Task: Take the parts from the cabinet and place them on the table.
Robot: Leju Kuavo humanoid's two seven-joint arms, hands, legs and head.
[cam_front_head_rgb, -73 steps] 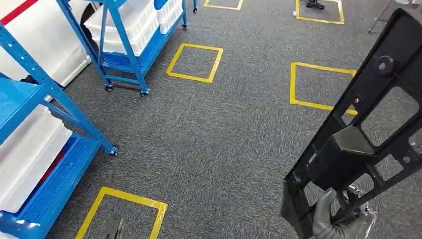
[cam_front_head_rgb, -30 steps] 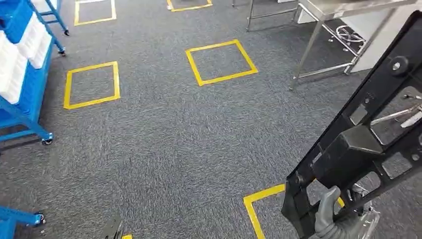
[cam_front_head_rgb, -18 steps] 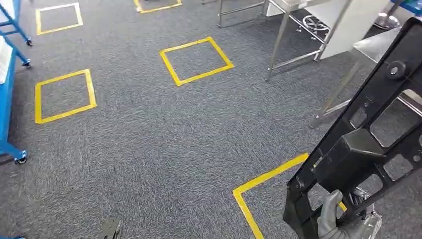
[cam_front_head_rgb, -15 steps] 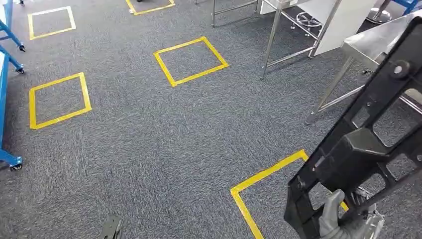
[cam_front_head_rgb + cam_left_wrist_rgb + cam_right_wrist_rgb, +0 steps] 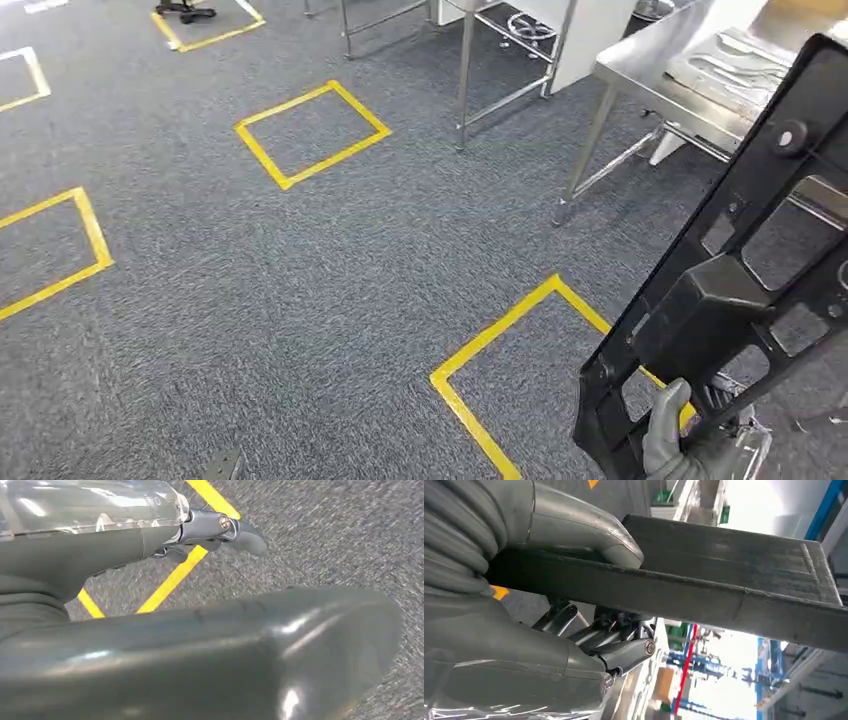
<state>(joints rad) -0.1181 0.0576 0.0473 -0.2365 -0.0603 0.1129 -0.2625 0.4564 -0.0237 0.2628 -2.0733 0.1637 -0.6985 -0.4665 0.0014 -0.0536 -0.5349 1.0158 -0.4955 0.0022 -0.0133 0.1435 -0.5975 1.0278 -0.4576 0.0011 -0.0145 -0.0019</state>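
Note:
In the head view a long black frame-like part [image 5: 740, 290] with several cut-outs stands tilted at the right, and my right hand [image 5: 680, 450] grips its lower end. The right wrist view shows that same hand [image 5: 524, 630] with its thumb over the part's flat edge [image 5: 724, 590] and its fingers underneath. A steel table [image 5: 660, 60] stands at the upper right, beyond the part. In the left wrist view my left hand [image 5: 200, 645] hangs over the carpet, thumb and fingers apart, holding nothing.
Grey metal pieces [image 5: 730, 60] lie on the steel table's top. A second steel frame [image 5: 465, 70] and a white panel [image 5: 590, 30] stand further back. Yellow tape squares [image 5: 310, 135] mark the grey carpet, one corner [image 5: 500, 340] near my right side.
The camera has turned: the blue cabinets slid out at the left and the steel table came in at the upper right. The black part stays in my right hand.

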